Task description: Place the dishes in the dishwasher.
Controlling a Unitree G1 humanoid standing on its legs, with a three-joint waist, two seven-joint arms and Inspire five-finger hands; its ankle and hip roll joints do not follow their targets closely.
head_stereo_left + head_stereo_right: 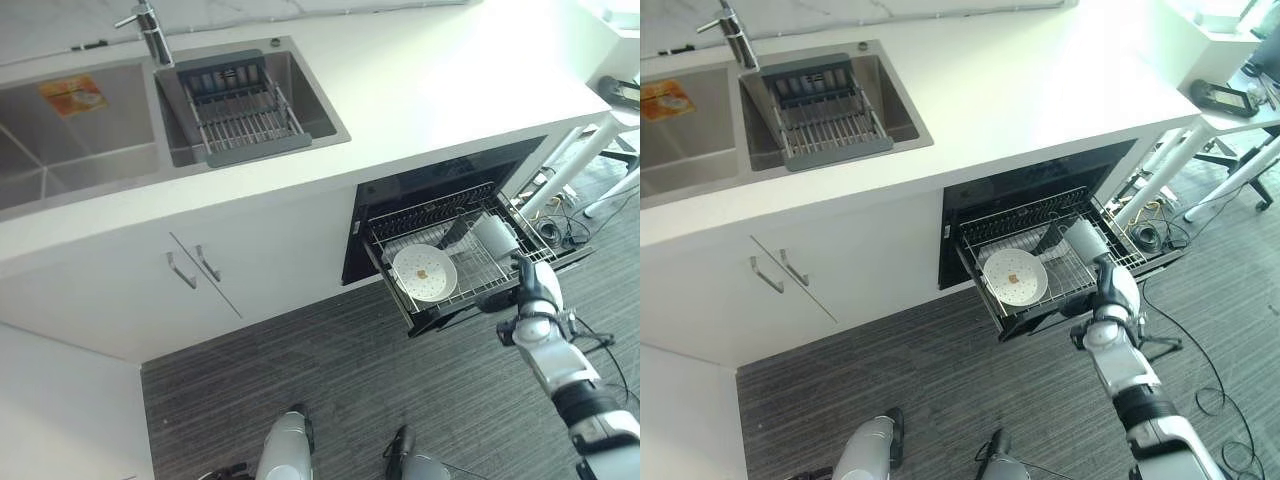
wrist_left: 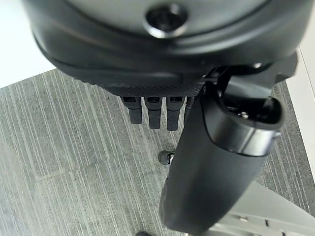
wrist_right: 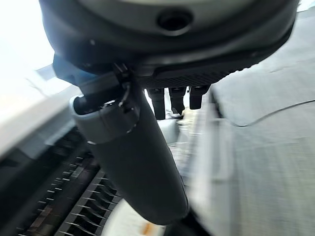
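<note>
The dishwasher's wire rack (image 1: 400,290) is pulled out below the counter. A white plate (image 1: 424,272) with a small orange spot leans in its front part, and a white cup (image 1: 495,236) lies on its side toward the back right. My right hand (image 3: 167,39) is at the rack's right front corner, just beside the cup, with its fingers (image 3: 170,101) straight and nothing held. The rack's tines and the plate's edge (image 3: 142,228) show past its thumb. My left hand (image 2: 152,49) hangs open over the floor, holding nothing.
The dishwasher opening (image 1: 440,185) sits under a white counter (image 1: 450,90). A double sink holds a grey drying rack (image 1: 240,105) beside a faucet (image 1: 150,30). Cabinet handles (image 1: 195,265) are to the left. White table legs (image 1: 575,165) and floor cables stand at the right.
</note>
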